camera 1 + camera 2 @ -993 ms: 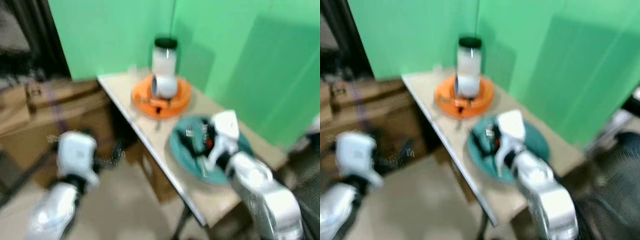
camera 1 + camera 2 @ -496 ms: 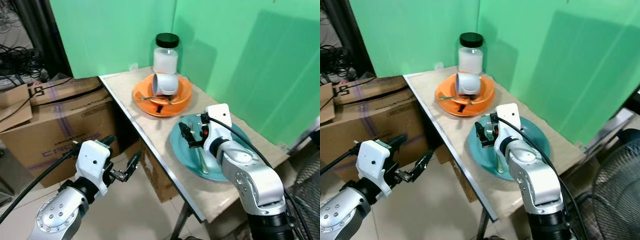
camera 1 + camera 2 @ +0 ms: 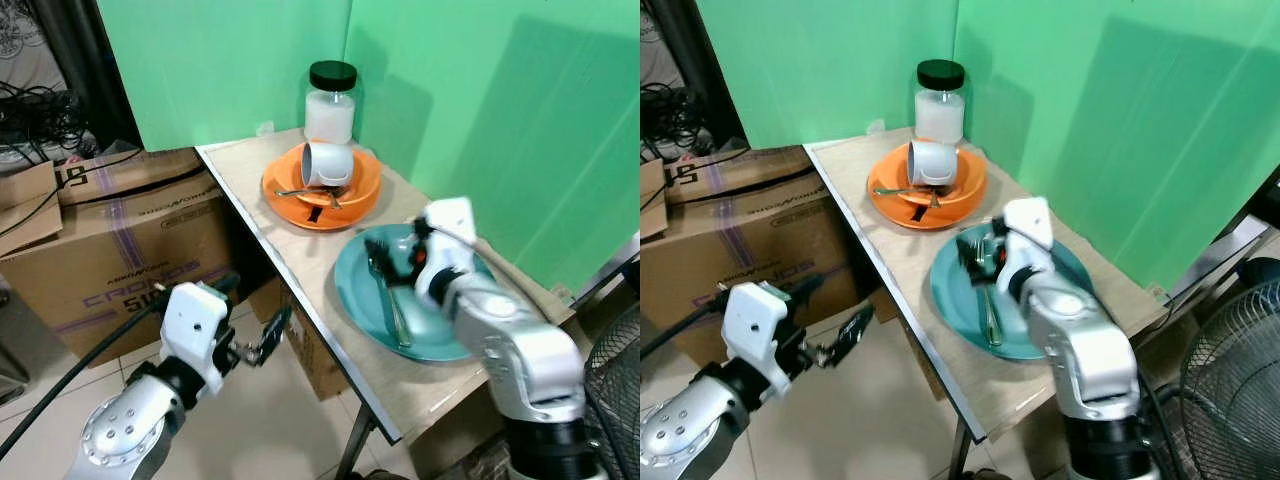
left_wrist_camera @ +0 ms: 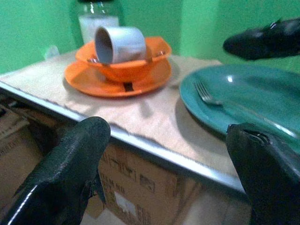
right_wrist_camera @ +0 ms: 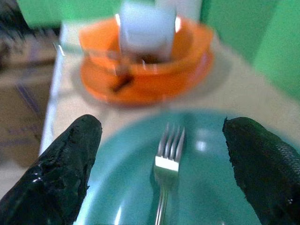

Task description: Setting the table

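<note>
Green backdrop walls meet in a corner behind a narrow bench [image 3: 262, 212] with a beige top; cardboard boxes [image 3: 110, 240] sit on the floor to its left. On the bench, a teal plate [image 3: 365, 300] near the front carries a silver fork [image 3: 385, 295] lying flat, tines toward the back. Behind it, apart from the plate, an orange bowl [image 3: 355, 200] on an orange saucer holds a grey cup [image 3: 328, 163] tipped on its side (mouth facing left) plus some cutlery, too small to tell which. A white-filled jar [image 3: 331, 100] with a black lid stands upright just behind the bowl. Right tool [image 5: 161, 164] hovers low over the plate's far part, black fingers [image 5: 61, 168] spread wide either side of the fork — not touching it. Left tool [image 3: 268, 340] hangs above bench level, off the bench's front-left edge, fingers also apart — holding nothing.
</note>
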